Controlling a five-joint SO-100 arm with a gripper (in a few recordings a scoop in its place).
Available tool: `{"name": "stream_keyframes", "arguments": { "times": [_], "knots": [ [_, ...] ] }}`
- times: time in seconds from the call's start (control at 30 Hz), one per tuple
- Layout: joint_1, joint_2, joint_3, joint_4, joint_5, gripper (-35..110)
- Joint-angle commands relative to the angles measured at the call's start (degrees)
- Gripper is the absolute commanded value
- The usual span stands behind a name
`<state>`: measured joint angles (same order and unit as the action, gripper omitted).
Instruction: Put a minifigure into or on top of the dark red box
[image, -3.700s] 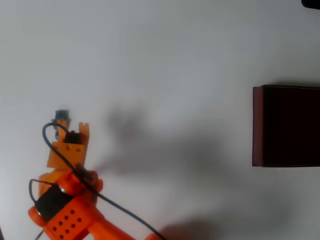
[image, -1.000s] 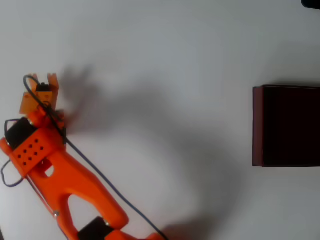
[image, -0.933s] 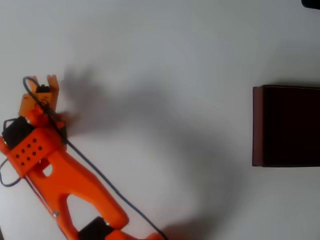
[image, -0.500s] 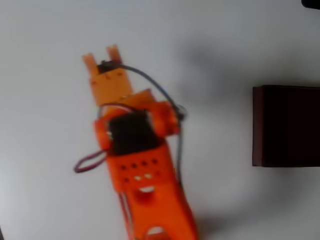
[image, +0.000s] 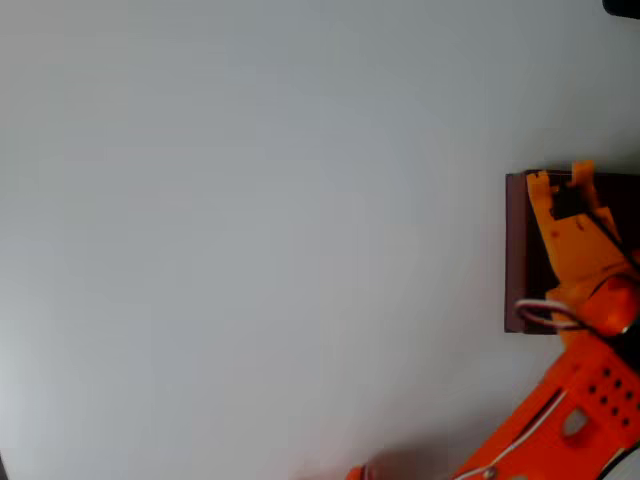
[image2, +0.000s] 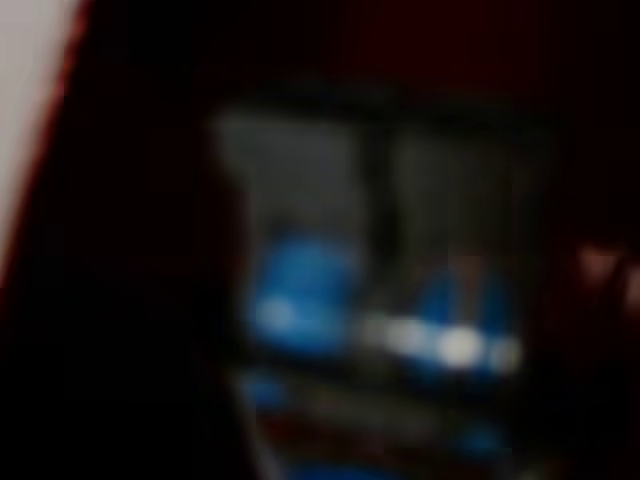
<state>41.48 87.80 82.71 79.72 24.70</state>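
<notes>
The dark red box (image: 516, 250) sits at the right edge of the overhead view, with maroon walls and a black inside. My orange gripper (image: 561, 177) hangs over its far left part, fingertips near the far wall. A small dark thing sits between the fingers there. The wrist view is dark and blurred: blue patches of the minifigure (image2: 300, 295) show close to the camera against the box's black inside. The gripper looks shut on the minifigure.
The white table (image: 250, 230) stretches left of the box with nothing standing on it. The orange arm (image: 570, 410) comes in from the bottom right corner. A dark object (image: 622, 6) shows at the top right corner.
The arm has swung from the far left of the table across to the right and now hangs over the box. The minifigure left its spot on the table with it.
</notes>
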Motion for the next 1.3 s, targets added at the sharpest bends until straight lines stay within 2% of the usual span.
{"name": "stream_keyframes", "arguments": {
  "times": [0.0,0.13,0.23,0.33,0.43,0.6,0.7,0.8,0.97,1.07,1.27],
  "knots": [
    [3.6,-12.22,-9.4,-1.58,-1.32,0],
    [4.13,-23.12,-18.81,1.49,-2.55,5],
    [3.69,-22.41,-20.13,3.87,-2.64,12],
    [2.11,-18.72,-19.95,6.77,-3.43,12],
    [-0.53,-10.11,-13.27,7.38,-3.52,11],
    [-7.65,13.01,7.12,4.39,-4.31,7],
    [-16.61,33.22,24.87,-1.23,-8.88,6],
    [-30.67,54.76,41.22,-4.75,-11.78,0],
    [-54.76,83.58,59.68,-5.71,-13.62,0],
    [-65.48,99.32,69.17,-4.83,-15.82,0],
    [-78.4,105.91,76.55,1.58,-22.15,0]
  ]
}}
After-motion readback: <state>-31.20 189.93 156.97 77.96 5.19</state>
